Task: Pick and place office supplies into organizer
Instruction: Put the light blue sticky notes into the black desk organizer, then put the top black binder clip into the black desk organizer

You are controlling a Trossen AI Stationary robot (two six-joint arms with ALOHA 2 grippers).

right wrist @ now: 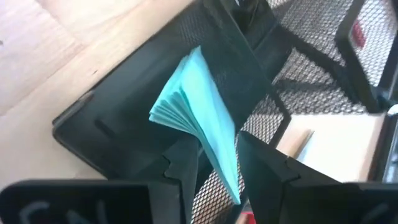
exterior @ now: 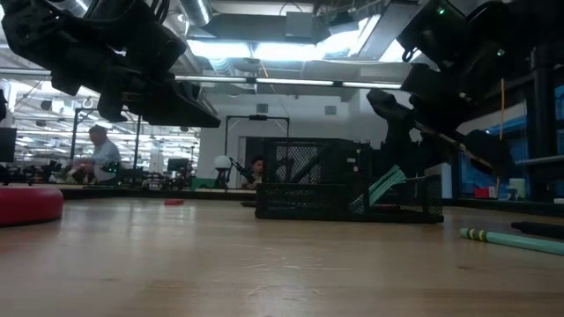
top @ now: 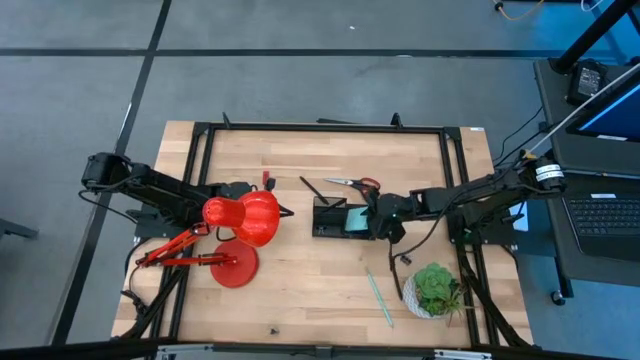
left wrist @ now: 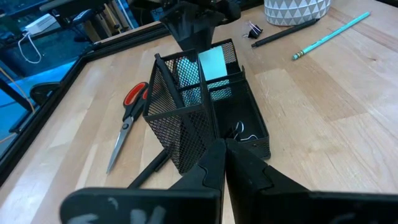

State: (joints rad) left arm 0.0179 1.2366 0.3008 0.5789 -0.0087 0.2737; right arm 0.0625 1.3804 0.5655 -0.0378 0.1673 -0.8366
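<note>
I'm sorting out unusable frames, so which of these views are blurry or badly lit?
Right wrist view: close and soft, the sticky-note pad smeared. Low view: backlit by ceiling lights, arms and mesh organizer mostly silhouettes. High and left wrist views: evenly lit, sharp.

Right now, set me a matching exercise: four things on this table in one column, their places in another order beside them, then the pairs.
Things:
1. sticky-note pad
2. scissors
3. teal pencil
4. desk lamp

Places:
A. flat on the wood beside the plant pot
B. in the organizer, at the right gripper
C. beside the left gripper
D. on the table behind the organizer

Pairs: 1-B, 2-D, 3-A, 4-C
</note>
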